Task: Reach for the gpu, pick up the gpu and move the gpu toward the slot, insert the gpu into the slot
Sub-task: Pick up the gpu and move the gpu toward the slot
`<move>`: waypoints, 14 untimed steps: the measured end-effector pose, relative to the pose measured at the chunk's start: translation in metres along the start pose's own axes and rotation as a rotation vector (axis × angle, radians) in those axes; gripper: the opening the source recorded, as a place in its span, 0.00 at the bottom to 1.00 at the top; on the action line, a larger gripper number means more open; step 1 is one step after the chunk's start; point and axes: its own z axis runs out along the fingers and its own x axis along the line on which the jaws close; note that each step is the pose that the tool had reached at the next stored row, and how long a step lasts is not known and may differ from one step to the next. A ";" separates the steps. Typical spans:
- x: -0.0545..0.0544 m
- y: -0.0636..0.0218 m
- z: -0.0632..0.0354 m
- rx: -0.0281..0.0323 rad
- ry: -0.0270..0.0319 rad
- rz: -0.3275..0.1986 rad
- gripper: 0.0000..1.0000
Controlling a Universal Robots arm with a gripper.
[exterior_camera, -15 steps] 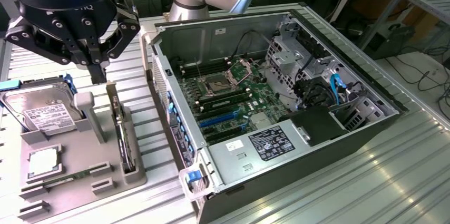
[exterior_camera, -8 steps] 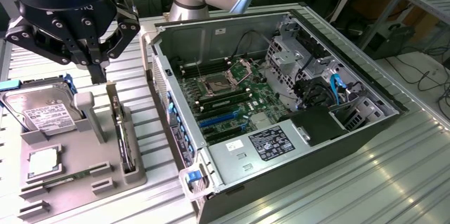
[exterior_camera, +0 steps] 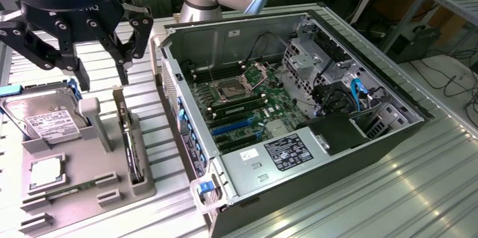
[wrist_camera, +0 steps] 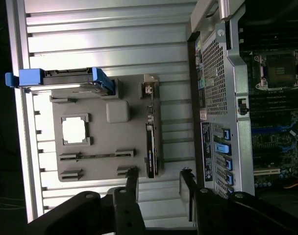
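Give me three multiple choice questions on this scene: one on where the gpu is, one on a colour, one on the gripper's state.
1. Where is the gpu? A) in a person's hand B) on edge in the grey holder C) in the gripper
2. On the hard drive, the side rails are: A) red B) blue C) yellow
3. The gripper is: A) open, empty B) shut on the gpu C) shut on the drive
Answers: 1 B, it stands in the holder's slot; 2 B, blue shows beside the drive; 3 A, jaws apart, nothing between.
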 end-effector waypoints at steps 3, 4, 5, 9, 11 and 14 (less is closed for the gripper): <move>0.000 0.0000 0.0000 0.0000 0.0000 0.000 0.60; 0.000 0.0000 0.0000 0.0000 0.0000 0.000 0.66; 0.000 0.0000 0.0000 -0.0001 0.0000 0.000 0.66; 0.000 0.0000 0.0000 0.0000 0.0000 0.000 0.66; 0.000 0.0000 0.0001 -0.0001 0.0000 0.000 0.66; 0.000 0.0002 0.0000 0.0000 0.0000 -0.001 0.66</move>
